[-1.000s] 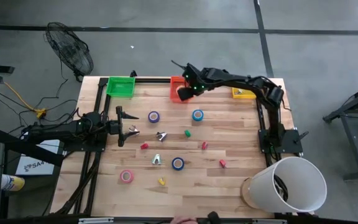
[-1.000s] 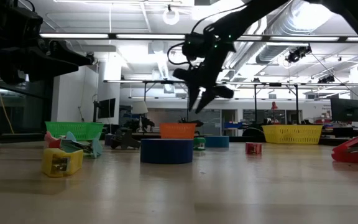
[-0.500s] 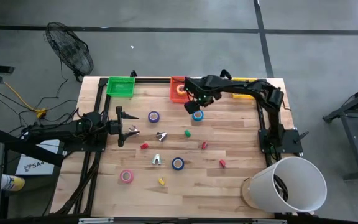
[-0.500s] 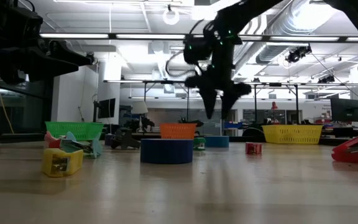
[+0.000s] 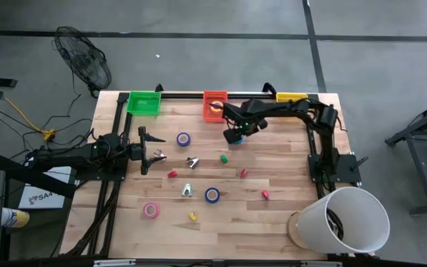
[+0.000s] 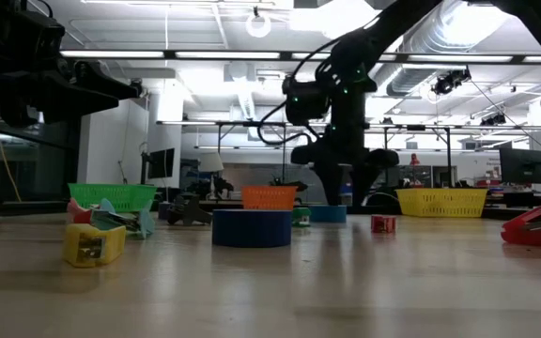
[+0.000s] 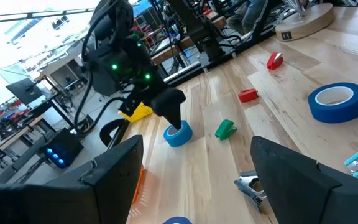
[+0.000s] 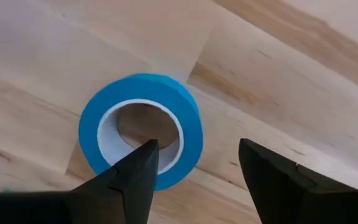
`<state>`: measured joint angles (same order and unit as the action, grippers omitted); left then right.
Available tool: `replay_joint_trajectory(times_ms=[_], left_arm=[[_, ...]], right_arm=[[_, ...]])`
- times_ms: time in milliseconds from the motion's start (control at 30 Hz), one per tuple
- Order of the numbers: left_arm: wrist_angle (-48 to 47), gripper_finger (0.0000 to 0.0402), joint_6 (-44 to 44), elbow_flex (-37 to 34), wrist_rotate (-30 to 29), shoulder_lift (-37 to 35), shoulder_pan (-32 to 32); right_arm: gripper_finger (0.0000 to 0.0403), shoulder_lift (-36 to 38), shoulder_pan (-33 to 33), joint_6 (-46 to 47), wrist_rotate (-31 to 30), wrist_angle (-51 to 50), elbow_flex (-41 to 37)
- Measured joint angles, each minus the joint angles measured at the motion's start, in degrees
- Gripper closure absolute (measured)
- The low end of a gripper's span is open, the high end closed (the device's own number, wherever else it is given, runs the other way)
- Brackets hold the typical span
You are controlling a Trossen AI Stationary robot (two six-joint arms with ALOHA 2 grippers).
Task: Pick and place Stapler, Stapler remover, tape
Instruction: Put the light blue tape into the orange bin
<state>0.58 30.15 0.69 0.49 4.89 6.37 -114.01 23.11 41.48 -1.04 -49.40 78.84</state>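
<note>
While the right gripper (image 8: 194, 180) hangs over the blue tape (image 8: 140, 127) at the far middle of the table (image 5: 288, 174), its fingers spread and holding nothing, one finger (image 8: 129, 180) sits over the roll's open centre and the other outside the rim. That looks like a good setup for a wall pinch: come straight down until the tips reach the wood, then close on the one wall, keeping the wrist level so the roll does not tip or skid. The orange bin (image 5: 214, 105), just beyond the roll on the far edge, seems to hold something pale, though what it is I cannot tell; the green bin (image 5: 144, 102) to its left and the yellow bin (image 5: 291, 97) to its right show nothing clearly inside. A lamp with a white shade stands at the near right corner. The left gripper (image 5: 148, 150) waits at the left side, fingers open and empty.
</note>
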Motion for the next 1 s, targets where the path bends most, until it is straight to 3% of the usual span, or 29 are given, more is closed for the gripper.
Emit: replay_joint_trajectory(times_ms=[200,567,1000], left_arm=[[-0.01,0.0108,0.00,0.00,0.01,0.00,-0.01],[-0.02,0.0108,0.00,0.00,0.00,0.00,-0.01],[-0.02,0.0108,0.00,0.00,0.00,0.00,-0.01]], right_arm=[[0.0216,0.04,0.04,1.15,0.12,1.25,-1.57],[0.0371,0.04,0.02,0.52,0.51,1.04,-1.82],[0.0373,2.10,-0.33,0.52,3.22,-0.10,0.81]])
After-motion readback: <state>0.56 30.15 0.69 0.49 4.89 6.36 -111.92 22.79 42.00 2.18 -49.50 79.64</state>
